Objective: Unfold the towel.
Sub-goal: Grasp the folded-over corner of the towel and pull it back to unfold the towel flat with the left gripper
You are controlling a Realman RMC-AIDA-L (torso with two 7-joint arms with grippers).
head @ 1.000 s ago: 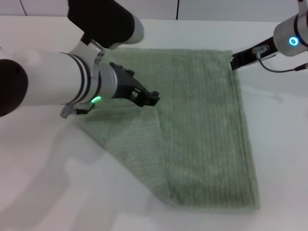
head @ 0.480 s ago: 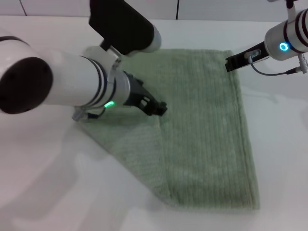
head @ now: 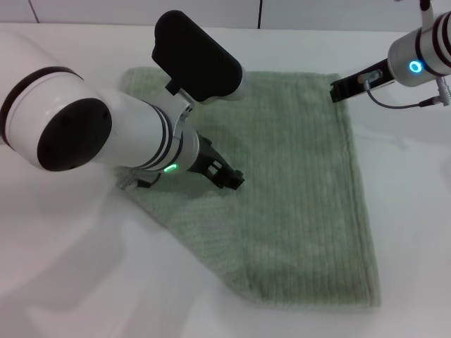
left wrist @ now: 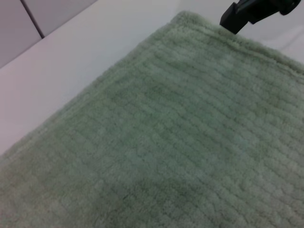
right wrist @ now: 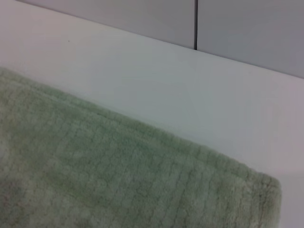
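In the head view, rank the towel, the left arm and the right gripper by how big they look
1. Towel
2. Left arm, close behind; it sits nearer the camera, so its true size is unsure
3. Right gripper, clearly smallest

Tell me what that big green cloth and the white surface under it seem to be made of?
The sage-green towel looks like soft terry cloth, probably cotton: its surface is fuzzy with fine ribbed rows and a thicker hemmed edge. The white table looks smooth and hard, with a soft sheen, perhaps laminate or painted board; the look leaves that open.
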